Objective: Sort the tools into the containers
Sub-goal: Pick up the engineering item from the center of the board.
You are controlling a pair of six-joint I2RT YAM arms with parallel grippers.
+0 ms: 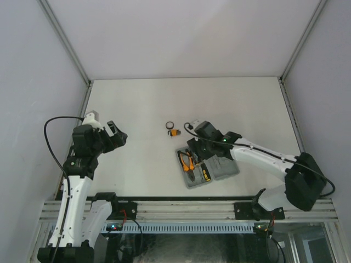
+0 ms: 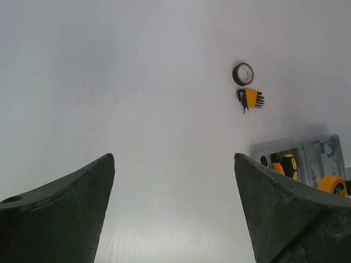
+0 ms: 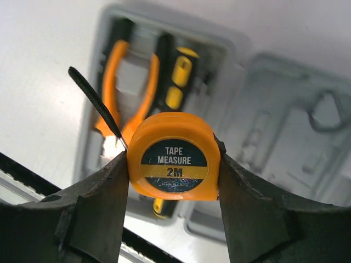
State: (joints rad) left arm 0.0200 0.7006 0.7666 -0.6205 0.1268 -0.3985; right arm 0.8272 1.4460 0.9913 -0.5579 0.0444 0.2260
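The grey hinged tool case [image 1: 225,171] lies open near the table's front. Orange-handled pliers [image 1: 186,161] and a black-and-yellow screwdriver [image 1: 205,174] lie in its left half; both show in the right wrist view, pliers [image 3: 118,82] and screwdriver [image 3: 180,76]. My right gripper [image 3: 173,164] is shut on the round orange tape measure [image 3: 174,156] and holds it above the case [image 3: 285,126]. The black ring [image 1: 170,125] and the hex key set [image 1: 174,132] lie on the table behind the case. My left gripper [image 2: 174,181] is open and empty above bare table at the left.
The left wrist view shows the ring [image 2: 243,73], the hex key set [image 2: 251,99] and the case's corner [image 2: 323,153] far ahead. White walls close the table on three sides. A black strip and a metal rail [image 1: 181,211] run along the front edge.
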